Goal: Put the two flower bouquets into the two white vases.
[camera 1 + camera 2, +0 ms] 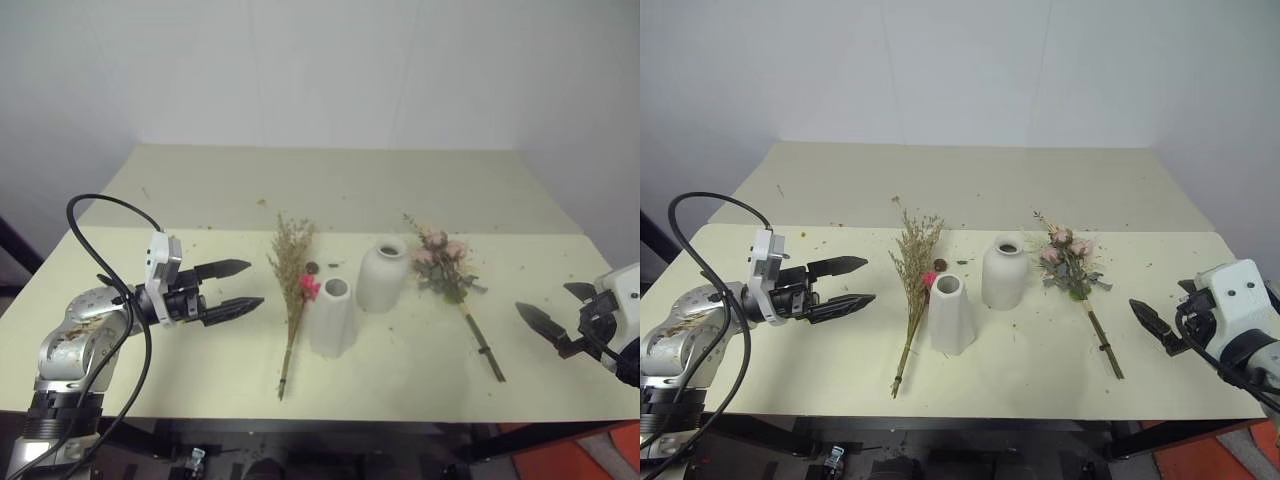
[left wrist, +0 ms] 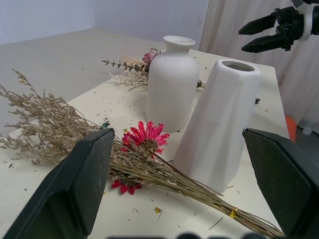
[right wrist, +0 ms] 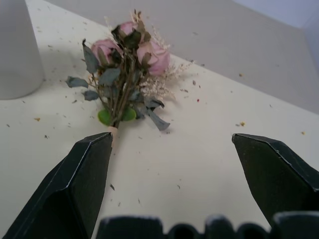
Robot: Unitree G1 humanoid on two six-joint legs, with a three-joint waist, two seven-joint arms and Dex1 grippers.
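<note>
Bouquets (image 1: 292, 290) flat beside upright vases (image 1: 333, 316)

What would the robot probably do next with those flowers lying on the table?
Probably ease the open left gripper toward the dried bouquet's stems and close on them. Both bouquets lie flat on the table, both white vases stand empty, and the open right gripper hovers off the rose bouquet.
</note>
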